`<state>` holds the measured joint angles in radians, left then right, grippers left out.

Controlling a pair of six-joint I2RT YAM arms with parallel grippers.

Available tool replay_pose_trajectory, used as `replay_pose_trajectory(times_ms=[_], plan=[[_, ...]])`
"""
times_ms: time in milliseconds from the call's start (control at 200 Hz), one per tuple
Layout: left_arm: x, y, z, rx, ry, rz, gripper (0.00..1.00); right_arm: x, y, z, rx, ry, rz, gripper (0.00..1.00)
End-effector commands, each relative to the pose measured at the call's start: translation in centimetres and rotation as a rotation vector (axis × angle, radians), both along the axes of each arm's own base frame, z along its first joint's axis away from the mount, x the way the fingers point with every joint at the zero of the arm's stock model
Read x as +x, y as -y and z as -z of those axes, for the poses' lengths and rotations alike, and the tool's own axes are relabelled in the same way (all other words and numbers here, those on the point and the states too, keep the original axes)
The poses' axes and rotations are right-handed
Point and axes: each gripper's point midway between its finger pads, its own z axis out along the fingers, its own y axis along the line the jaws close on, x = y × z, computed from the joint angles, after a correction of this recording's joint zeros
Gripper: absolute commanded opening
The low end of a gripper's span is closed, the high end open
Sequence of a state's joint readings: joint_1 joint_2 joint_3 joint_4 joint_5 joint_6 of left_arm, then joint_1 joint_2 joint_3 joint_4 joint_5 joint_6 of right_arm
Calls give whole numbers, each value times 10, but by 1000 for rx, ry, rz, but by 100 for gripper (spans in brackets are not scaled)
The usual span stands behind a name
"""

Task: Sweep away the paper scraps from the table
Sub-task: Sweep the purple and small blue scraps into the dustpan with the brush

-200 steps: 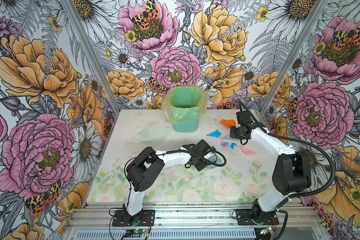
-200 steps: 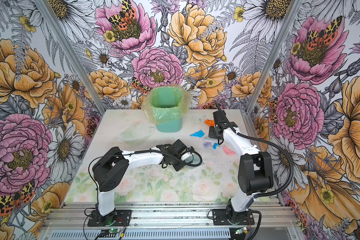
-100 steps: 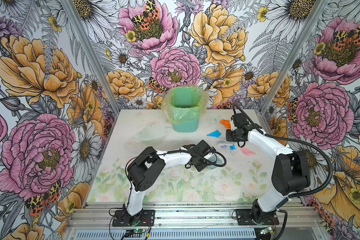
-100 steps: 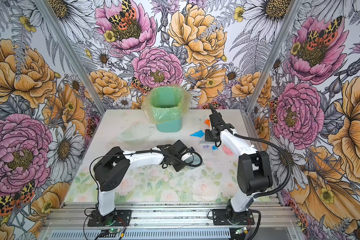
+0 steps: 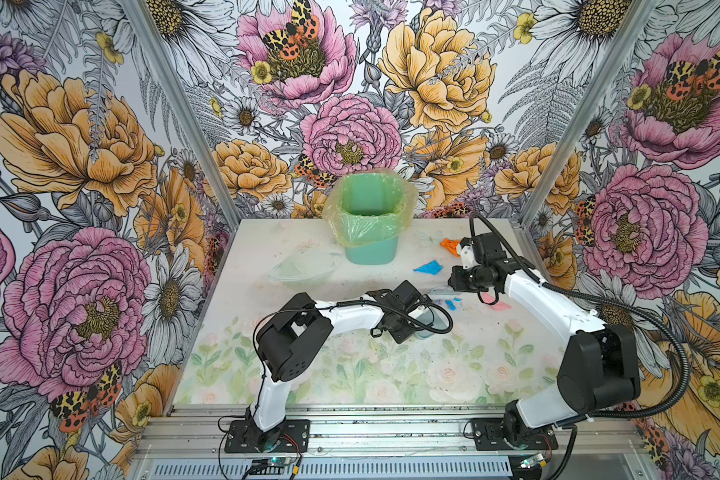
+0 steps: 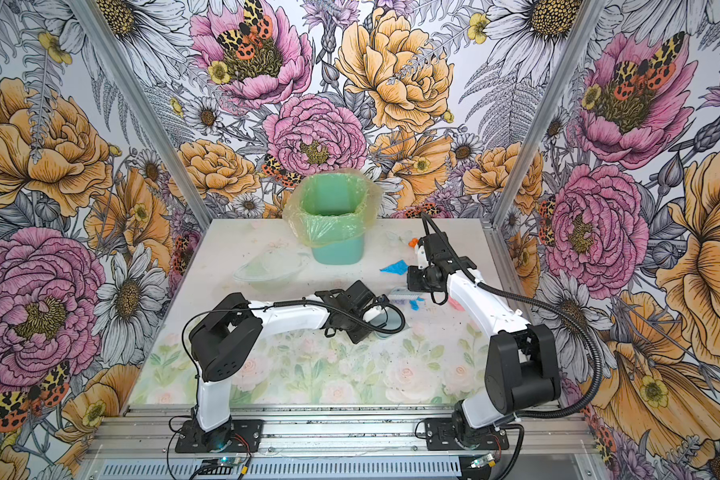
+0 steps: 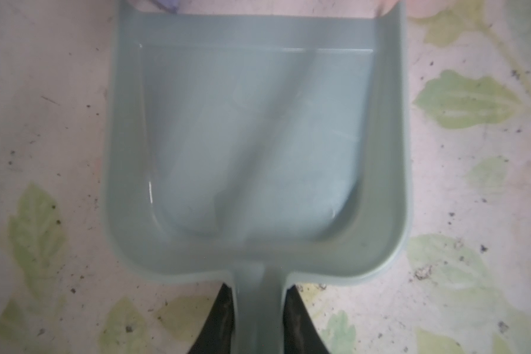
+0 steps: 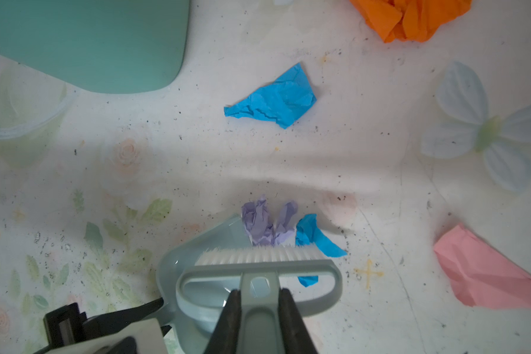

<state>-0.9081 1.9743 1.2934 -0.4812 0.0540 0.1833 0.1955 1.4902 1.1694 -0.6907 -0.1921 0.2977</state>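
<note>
Scraps (image 8: 308, 233) of purple and blue paper lay on the tabletop (image 8: 196, 171) just far of the brush (image 8: 258, 260), at the dustpan (image 7: 258, 138) lip; right pincer (image 8: 259, 294) gripped the brush, left pincer (image 7: 258, 288) the dustpan.

A: What do we log as moved over the last second?

B: The right gripper (image 8: 259, 295), clamped on the grey-blue plastic hand brush with white bristles (image 8: 258, 257), has swung off the crumpled orange paper wad (image 5: 447, 244) toward the left arm. Its wrist now hides part of that wad in both top views.

A: And the scraps?

B: We see the small bright-blue paper scrap (image 5: 452, 306) shifted the same way and nearer. The crumpled lilac paper wad (image 8: 262, 225), lying clear before, now touches the bristles at the lip of the grey-blue plastic dustpan (image 8: 170, 269).
</note>
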Motion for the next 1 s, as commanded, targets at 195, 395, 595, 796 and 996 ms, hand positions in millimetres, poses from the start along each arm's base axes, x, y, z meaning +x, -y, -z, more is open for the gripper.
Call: replay_pose_trajectory(times_ms=[195,395,595,796,996], plan=[[-1,8,-2,-21,-2,9,0,18,45,-22,-91,76,209,0],[-1,6,-1,-17,0,2,0,26,65,-3,-149,33,385,0],[-1,6,1,-17,-2,-5,0,26,54,16,-129,-23,410,0],[1,4,3,-7,5,-9,0,6,24,28,-17,-98,311,0],[2,2,3,-6,6,-16,0,-20,6,18,84,-119,243,0]])
